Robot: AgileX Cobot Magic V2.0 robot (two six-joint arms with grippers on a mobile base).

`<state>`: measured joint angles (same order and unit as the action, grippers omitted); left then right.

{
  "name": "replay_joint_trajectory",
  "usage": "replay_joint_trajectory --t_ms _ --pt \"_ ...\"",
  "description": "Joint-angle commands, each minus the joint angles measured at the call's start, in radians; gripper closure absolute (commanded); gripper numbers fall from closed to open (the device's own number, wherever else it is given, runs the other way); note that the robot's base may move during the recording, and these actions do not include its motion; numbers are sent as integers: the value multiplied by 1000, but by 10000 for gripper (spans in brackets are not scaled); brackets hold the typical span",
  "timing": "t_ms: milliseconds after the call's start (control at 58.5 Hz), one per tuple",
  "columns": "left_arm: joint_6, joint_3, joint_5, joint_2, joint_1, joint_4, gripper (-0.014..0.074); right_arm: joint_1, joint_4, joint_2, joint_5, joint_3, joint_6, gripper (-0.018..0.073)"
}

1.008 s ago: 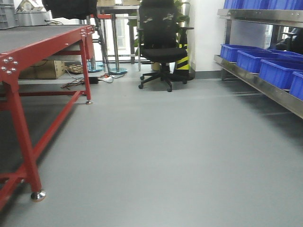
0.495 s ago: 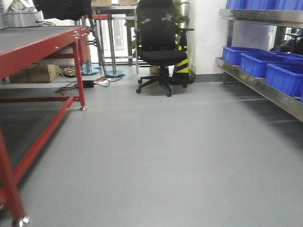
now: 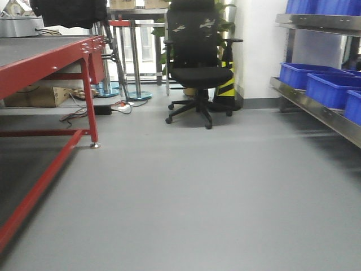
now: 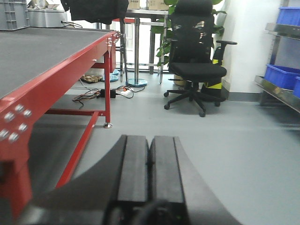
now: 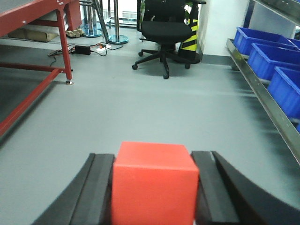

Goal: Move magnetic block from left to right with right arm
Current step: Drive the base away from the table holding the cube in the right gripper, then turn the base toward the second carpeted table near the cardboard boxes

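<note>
The magnetic block (image 5: 154, 185), a plain bright-red cube, fills the bottom of the right wrist view. My right gripper (image 5: 153, 157) is shut on it, one black finger (image 5: 99, 187) pressed against each side, and holds it above the grey floor. In the left wrist view my left gripper (image 4: 149, 139) is shut, its two black pads pressed together with nothing between them. It hangs over the floor beside the red table (image 4: 56, 61). Neither gripper shows in the front view.
The red-framed table (image 3: 51, 59) runs along the left, with a cardboard box (image 3: 36, 96) and cables (image 3: 76, 116) beneath it. A black office chair (image 3: 196, 65) stands ahead. Blue bins (image 3: 324, 84) sit on a steel shelf (image 3: 316, 110) along the right.
The front view has advanced across the floor. The table's near leg has slid out at the left, the chair looks larger, and the blue bins have shifted right.
</note>
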<state>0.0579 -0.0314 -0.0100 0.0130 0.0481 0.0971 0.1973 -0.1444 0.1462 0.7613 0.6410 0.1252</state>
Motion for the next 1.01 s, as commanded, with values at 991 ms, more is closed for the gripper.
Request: replay_joint_trajectory --t_ms 991 --pt "-6 -11 91 12 12 5 722 -5 -14 17 -87 23 -9 337"
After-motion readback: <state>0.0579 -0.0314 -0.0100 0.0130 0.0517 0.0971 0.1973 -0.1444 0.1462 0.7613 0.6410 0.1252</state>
